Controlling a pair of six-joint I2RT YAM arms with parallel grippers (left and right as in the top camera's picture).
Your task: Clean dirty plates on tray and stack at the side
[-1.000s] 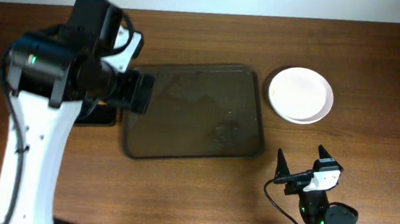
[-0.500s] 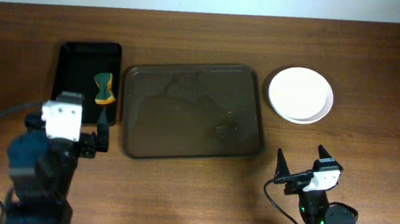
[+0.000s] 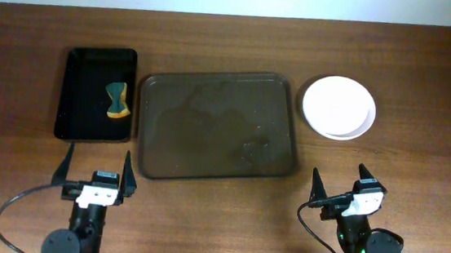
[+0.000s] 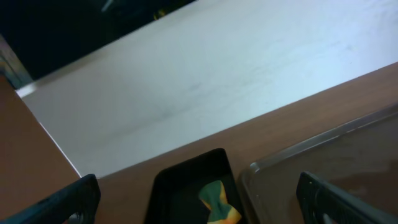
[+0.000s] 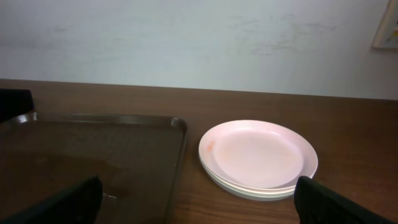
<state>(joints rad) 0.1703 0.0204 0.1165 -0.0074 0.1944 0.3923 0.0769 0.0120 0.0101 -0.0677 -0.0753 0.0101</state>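
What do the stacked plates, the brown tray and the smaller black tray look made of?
The plates: white, smooth, thin-rimmed with a soft sheen, likely melamine or plastic, possibly ceramic. The brown tray: seemingly moulded plastic, smooth, slightly see-through rim, wet-looking streaks. The black tray: probably plastic, dark glossy surface.

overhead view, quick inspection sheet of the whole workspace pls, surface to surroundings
surface: brown wooden table, no spills seen outside the tray
job's things: tray holds no plates, only wet-looking streaks; plates are stacked on the table to its right, with a faint orange trace at the top plate's edge
clutter: black tray left of the brown one, with a yellow-green sponge in it
grippers: left gripper and right gripper at the near edge, jaws wide, holding nothing
cables: black cable loops by the left arm; another by the right arm
surroundings: plain white wall behind the table
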